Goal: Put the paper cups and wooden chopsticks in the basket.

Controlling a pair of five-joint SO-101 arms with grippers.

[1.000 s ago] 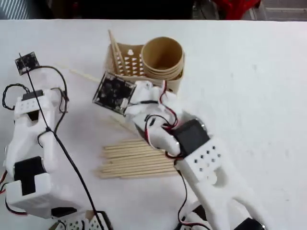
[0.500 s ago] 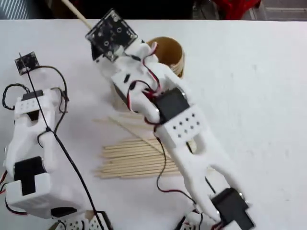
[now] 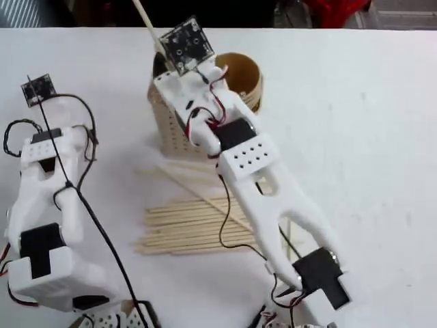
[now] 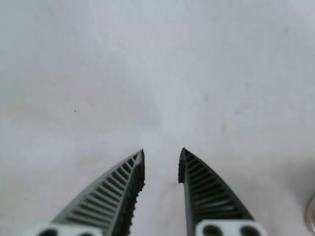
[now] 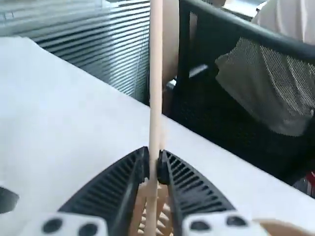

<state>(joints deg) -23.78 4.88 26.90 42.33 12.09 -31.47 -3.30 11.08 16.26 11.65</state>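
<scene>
Chopstick, one, pale round wood: pinched in the right gripper, whose black ribbed jaws are closed tight on the shaft. In the right wrist view the chopstick stands close to upright and rises well past the fingertips. From the high camera it juts up and away over the table's far edge, above the far left corner of the basket.

Basket, tan perforated plastic, box-shaped: at the far centre of the white table. The right arm, white shell with black servos, lies on a diagonal from the near edge up to the basket. Its wrist is over the opening and hides most of the inside.

Stack of brown paper cups: upright at the basket's right end, just beside the arm. It sits inside the wall.

Bundle of wooden chopsticks: flat on the table on the near side of the basket, the sticks roughly parallel, its right end under the arm. One loose chopstick lies on a slant between the bundle and the basket.

Left gripper: dark ribbed fingers parted by a narrow gap with nothing between them, over bare table. The left arm is at the table's left side, well apart from the basket and the bundle.
</scene>
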